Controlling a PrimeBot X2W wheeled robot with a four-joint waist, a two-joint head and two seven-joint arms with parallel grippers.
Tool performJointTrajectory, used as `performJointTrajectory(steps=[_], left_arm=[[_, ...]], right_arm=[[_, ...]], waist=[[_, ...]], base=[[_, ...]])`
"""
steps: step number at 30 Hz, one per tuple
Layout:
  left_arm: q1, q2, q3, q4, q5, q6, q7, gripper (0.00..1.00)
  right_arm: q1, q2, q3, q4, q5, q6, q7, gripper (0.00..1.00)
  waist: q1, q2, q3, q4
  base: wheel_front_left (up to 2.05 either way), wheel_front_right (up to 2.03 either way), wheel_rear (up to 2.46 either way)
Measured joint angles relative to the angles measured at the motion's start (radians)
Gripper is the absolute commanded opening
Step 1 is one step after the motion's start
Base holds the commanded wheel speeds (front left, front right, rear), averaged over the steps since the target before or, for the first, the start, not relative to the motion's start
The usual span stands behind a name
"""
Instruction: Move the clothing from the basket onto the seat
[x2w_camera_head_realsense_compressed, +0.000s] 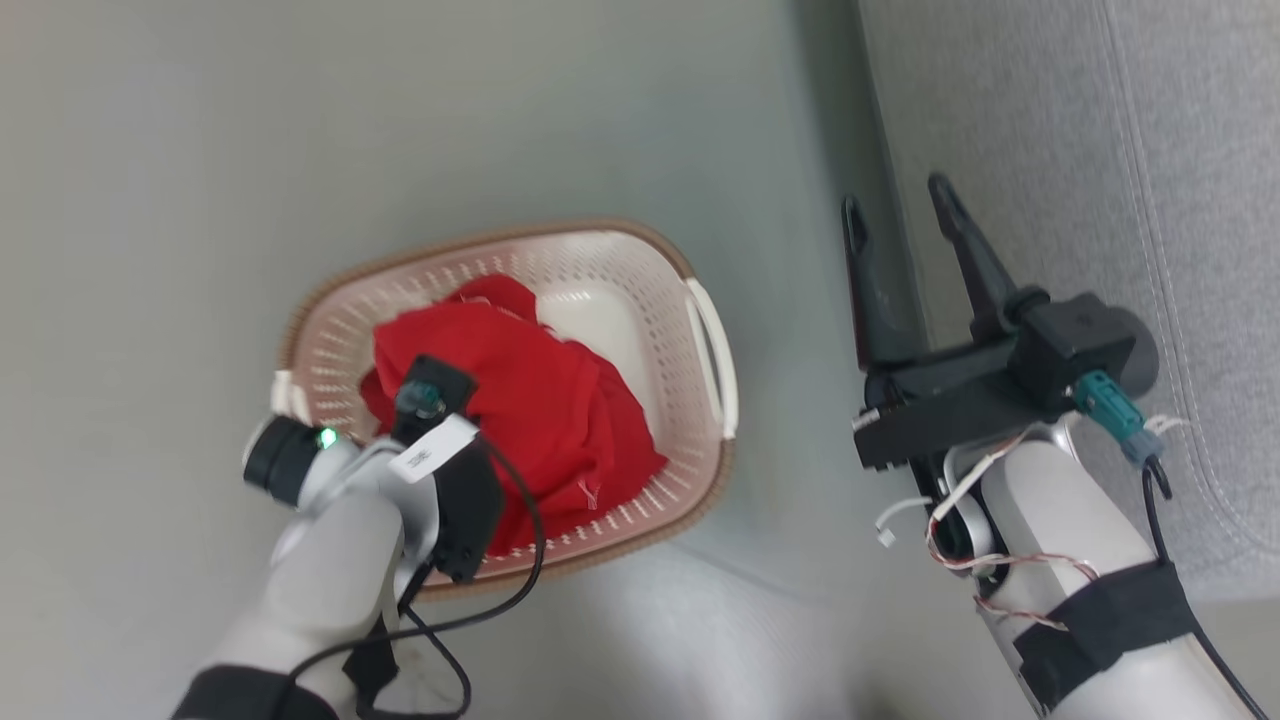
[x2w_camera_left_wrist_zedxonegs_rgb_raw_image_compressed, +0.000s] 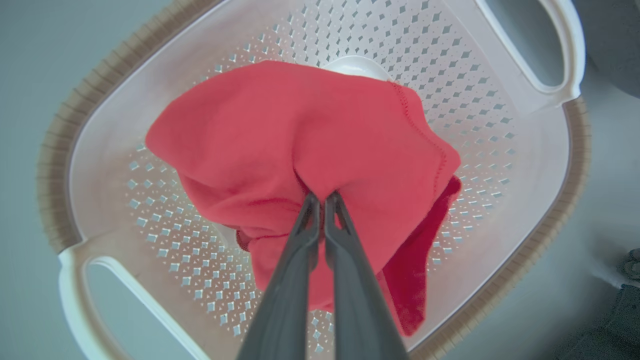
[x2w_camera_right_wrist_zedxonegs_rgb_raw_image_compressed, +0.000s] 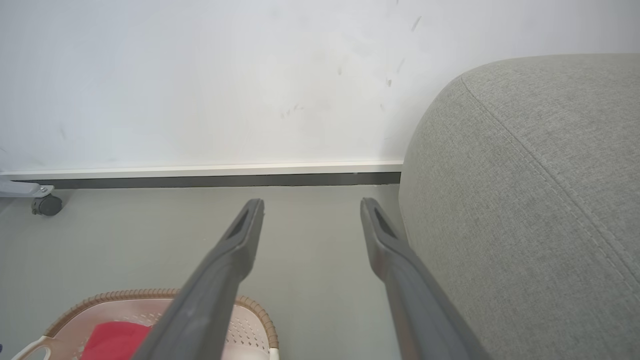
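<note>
The cream basket (x2w_camera_head_realsense_compressed: 620, 232) with a brown rim stands on the grey floor, holding the bunched red clothing (x2w_camera_head_realsense_compressed: 540, 400). My left wrist (x2w_camera_head_realsense_compressed: 430, 440) reaches down into it from the near side and covers the fingers. In the left wrist view my left gripper (x2w_camera_left_wrist_zedxonegs_rgb_raw_image_compressed: 322, 197) is shut on a fold of the clothing (x2w_camera_left_wrist_zedxonegs_rgb_raw_image_compressed: 300, 130), with the basket (x2w_camera_left_wrist_zedxonegs_rgb_raw_image_compressed: 60, 165) below. My right gripper (x2w_camera_head_realsense_compressed: 896, 200) stands open and empty beside the edge of the grey seat (x2w_camera_head_realsense_compressed: 1050, 150). The right wrist view has the open right gripper (x2w_camera_right_wrist_zedxonegs_rgb_raw_image_compressed: 312, 205), the seat (x2w_camera_right_wrist_zedxonegs_rgb_raw_image_compressed: 525, 200), the basket (x2w_camera_right_wrist_zedxonegs_rgb_raw_image_compressed: 150, 294) and the clothing (x2w_camera_right_wrist_zedxonegs_rgb_raw_image_compressed: 115, 340).
A white wall with a skirting board (x2w_camera_right_wrist_zedxonegs_rgb_raw_image_compressed: 200, 172) runs behind the seat and floor. A caster wheel (x2w_camera_right_wrist_zedxonegs_rgb_raw_image_compressed: 47, 205) sits at the far left by the wall. Bare grey floor (x2w_camera_head_realsense_compressed: 780, 300) separates the basket from the seat.
</note>
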Motion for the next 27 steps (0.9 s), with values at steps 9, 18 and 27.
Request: performJointTrajectory(steps=[9, 18, 27], left_arm=[[0.080, -0.009, 0.072, -0.014, -0.110, 0.000, -0.106, 0.00], [0.133, -0.016, 0.115, -0.050, -0.172, 0.000, -0.206, 0.00], [0.178, -0.017, 0.154, -0.102, -0.216, 0.000, -0.274, 0.00]], right_arm=[[0.067, -0.023, -0.012, 0.024, 0.001, 0.009, 0.000, 1.00], [0.125, -0.040, -0.018, 0.034, 0.009, 0.017, 0.000, 1.00], [0.181, -0.042, -0.018, 0.042, 0.019, 0.023, 0.000, 1.00]], waist=[[-0.0001, 0.0000, -0.118, 0.066], [0.0000, 0.0000, -0.218, 0.120], [0.0000, 0.0001, -0.321, 0.162]], base=[[0.00, 0.00, 0.00], [0.00, 0.00, 0.00], [0.00, 0.00, 0.00]])
